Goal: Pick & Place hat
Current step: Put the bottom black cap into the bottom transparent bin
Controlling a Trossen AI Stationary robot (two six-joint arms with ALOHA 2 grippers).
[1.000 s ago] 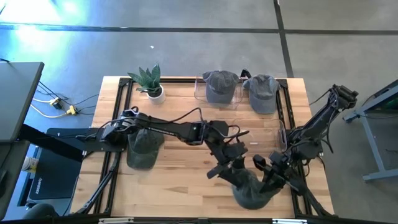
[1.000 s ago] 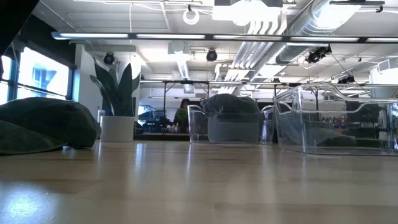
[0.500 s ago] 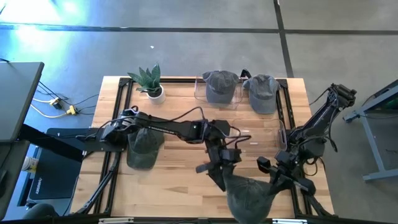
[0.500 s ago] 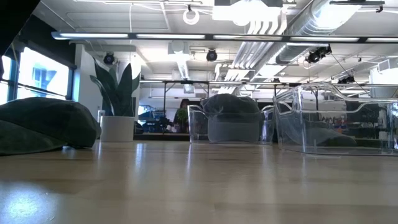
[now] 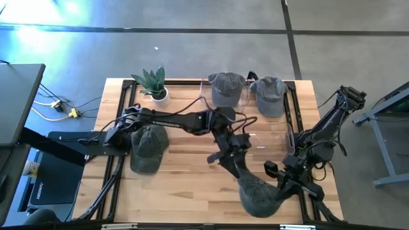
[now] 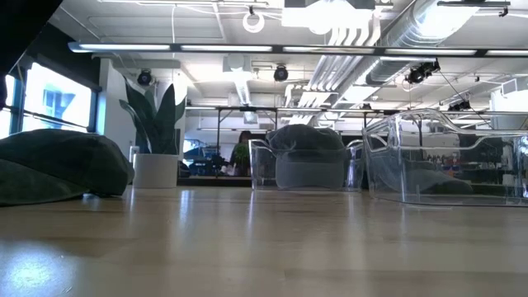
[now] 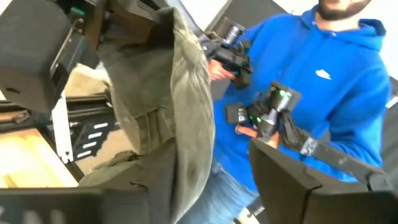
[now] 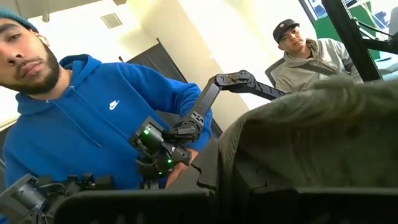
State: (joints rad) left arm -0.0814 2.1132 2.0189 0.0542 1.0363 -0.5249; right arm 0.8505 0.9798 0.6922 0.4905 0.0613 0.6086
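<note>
A grey-green hat (image 5: 259,197) hangs in the air over the table's near right corner, between my two grippers. My left gripper (image 5: 241,174) reaches in from the table's left and is partly open at the hat's left edge. My right gripper (image 5: 276,179) is shut on the hat's right edge. The left wrist view shows the hat (image 7: 180,112) draped close in front. In the right wrist view the hat (image 8: 311,143) fills the frame's right side. The low view shows neither the held hat nor the grippers. My left gripper has the hat's hanging edge (image 7: 177,186) between its two fingers, coming level from the table's left. The spot itself lies at the picture's bottom, hidden by the fingers. The hat is clear of the table. My right gripper pinches the hat's opposite edge (image 8: 261,180), coming nearly level from the table's right. The cloth bulges up in front of the fingers and hides the place of contact. The hat is held clear of the table.
Another hat (image 5: 147,148) lies at the table's left. Two more hats (image 5: 227,88) (image 5: 270,96) sit on clear stands (image 6: 445,157) at the far edge, beside a potted plant (image 5: 153,83). A person in a blue hoodie (image 8: 93,124) stands beyond the near edge.
My left gripper pulled toward the table's left, spreading the hat wider toward the near edge. It then came back right and toward the far edge, and rolled a little. The hat has drawn in narrower again. It stayed off the table throughout.
</note>
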